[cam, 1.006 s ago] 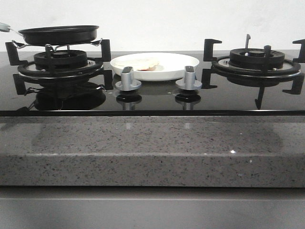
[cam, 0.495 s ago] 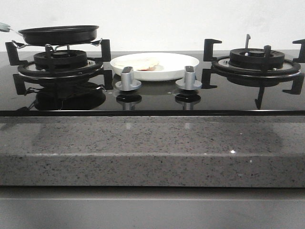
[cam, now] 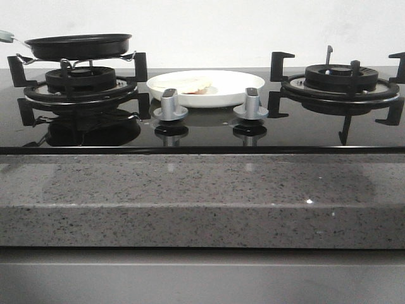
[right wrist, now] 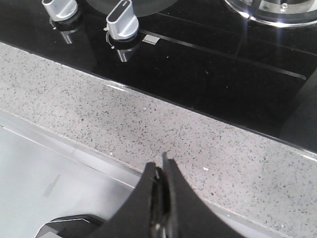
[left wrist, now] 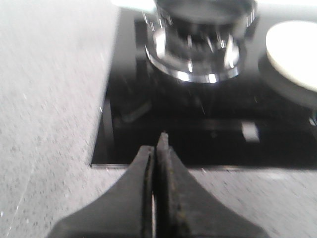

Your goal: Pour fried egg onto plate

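left tool (left wrist: 157, 148) closed, right tool (right wrist: 162, 166) closed | fried egg (cam: 187, 83) on plate (cam: 228, 95), well apart from both

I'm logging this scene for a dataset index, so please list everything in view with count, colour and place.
plate: one, glossy white, on the black hob between the two burners, behind the knobs.
fried egg: one, cream-white with an orange-brown patch, lying on the plate's left part.
frying pan: one, black, sitting on the left burner's grate.
burners: two, black with metal rings, at the left and right of the hob.
knobs: two, silver-grey, at the hob's front centre.
hob: one, glossy black glass.
counter: one, speckled grey stone, in front of the hob.
left gripper: one, black, shut, empty, over the hob's corner.
right gripper: one, black, shut, empty, over the counter edge.
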Controlling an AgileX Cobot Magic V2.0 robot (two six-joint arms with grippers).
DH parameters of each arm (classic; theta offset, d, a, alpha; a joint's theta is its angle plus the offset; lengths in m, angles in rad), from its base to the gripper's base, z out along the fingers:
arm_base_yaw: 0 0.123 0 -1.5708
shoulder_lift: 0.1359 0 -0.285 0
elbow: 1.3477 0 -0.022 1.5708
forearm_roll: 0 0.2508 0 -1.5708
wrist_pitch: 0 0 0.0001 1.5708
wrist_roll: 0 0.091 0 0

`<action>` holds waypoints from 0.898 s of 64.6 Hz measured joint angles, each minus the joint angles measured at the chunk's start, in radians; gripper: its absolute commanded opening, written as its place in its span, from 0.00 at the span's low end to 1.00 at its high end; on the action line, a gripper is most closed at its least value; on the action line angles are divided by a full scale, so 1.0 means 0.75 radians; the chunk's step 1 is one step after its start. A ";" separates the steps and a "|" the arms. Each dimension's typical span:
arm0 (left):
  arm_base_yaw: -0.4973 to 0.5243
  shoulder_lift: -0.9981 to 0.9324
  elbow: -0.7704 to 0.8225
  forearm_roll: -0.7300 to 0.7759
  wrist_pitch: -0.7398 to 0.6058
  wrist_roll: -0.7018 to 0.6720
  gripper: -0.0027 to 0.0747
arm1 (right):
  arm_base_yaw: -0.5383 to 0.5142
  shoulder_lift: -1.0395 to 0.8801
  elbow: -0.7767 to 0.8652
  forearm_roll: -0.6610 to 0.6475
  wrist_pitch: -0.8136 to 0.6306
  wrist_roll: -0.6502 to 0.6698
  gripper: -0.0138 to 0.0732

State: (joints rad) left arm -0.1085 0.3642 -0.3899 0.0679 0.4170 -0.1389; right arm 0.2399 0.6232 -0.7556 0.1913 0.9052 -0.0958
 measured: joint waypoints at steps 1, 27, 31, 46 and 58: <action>0.005 -0.024 0.031 0.000 -0.045 0.000 0.01 | 0.000 0.000 0.000 0.000 0.000 0.000 0.08; 0.070 -0.493 0.526 -0.031 -0.490 0.000 0.01 | 0.000 0.000 0.000 0.000 0.000 0.000 0.08; 0.070 -0.493 0.526 -0.031 -0.527 0.000 0.01 | 0.000 0.000 0.000 0.000 0.000 0.000 0.08; 0.070 -0.493 0.526 -0.041 -0.572 0.000 0.01 | 0.000 0.000 0.000 0.000 0.002 0.000 0.08; 0.076 -0.493 0.526 -0.090 -0.572 0.000 0.01 | 0.000 0.000 0.000 0.000 0.002 0.000 0.08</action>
State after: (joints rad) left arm -0.0517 -0.0058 0.0048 0.0000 -0.0117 -0.1389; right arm 0.2399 0.6232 -0.7556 0.1913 0.9068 -0.0958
